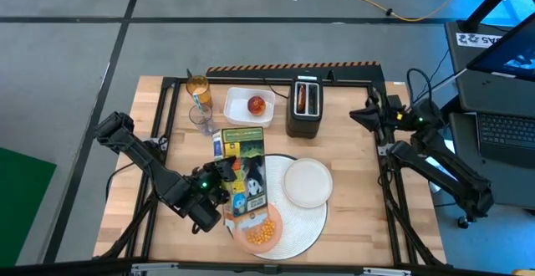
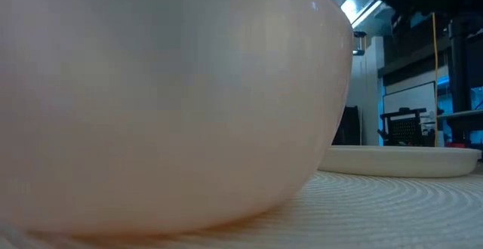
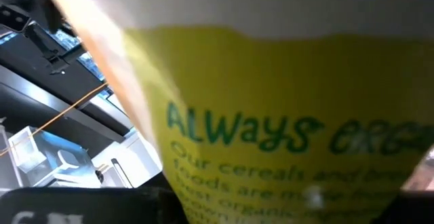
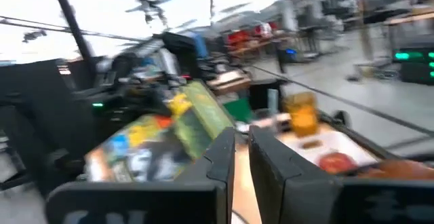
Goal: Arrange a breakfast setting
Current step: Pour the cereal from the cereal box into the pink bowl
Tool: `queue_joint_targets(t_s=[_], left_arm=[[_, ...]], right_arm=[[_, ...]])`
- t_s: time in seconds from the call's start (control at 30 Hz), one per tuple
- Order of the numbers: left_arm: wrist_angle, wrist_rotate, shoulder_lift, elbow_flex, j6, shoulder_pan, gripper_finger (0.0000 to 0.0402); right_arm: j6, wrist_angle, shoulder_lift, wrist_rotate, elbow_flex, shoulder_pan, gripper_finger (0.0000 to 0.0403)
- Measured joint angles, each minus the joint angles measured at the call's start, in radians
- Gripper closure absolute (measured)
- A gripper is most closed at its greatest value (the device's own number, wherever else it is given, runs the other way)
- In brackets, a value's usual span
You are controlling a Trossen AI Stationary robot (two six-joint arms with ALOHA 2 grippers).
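Observation:
The big round white placemat lies near the table's near edge. On it rest the orange bowl with yellow cereal puffs and the small pale plate. My left gripper grips a green and yellow cereal box, whose near end is over the bowl's far rim. The red apple lies in the white tray. My right gripper is shut and empty, above the table's far right part. The bowl fills the low view, with the plate behind it. No spoon shows. My left gripper holds the cereal box by its left long side, about the middle, coming from the table's left. The box is held tipped in the air, long way from far to near. Its yellow side fills the left wrist view.
A black toaster stands at the far middle. A glass of orange drink and a clear glass stand at the far left, beside the tray. Bare wood shows right of the placemat.

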Motion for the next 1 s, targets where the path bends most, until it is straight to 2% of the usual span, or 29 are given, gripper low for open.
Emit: queue_joint_targets(t_s=[0.2,0.47,0.73,1.0], left_arm=[[0.010,-0.001,0.000,0.000,0.051,0.000,0.0281],[0.076,-0.021,0.000,0.001,0.143,-0.002,0.0281],[0.121,-0.070,0.000,0.001,0.210,-0.011,0.0281],[0.179,-0.101,0.000,0.001,0.272,-0.032,0.0281]], right_arm=[[-0.053,0.003,0.005,0.133,0.000,0.191,0.0366],[-0.170,-0.078,0.105,0.432,0.000,0.424,0.0366],[-0.177,-0.030,0.239,0.464,0.000,0.567,0.0366],[-0.165,0.097,0.336,0.534,0.000,0.653,0.0366]])
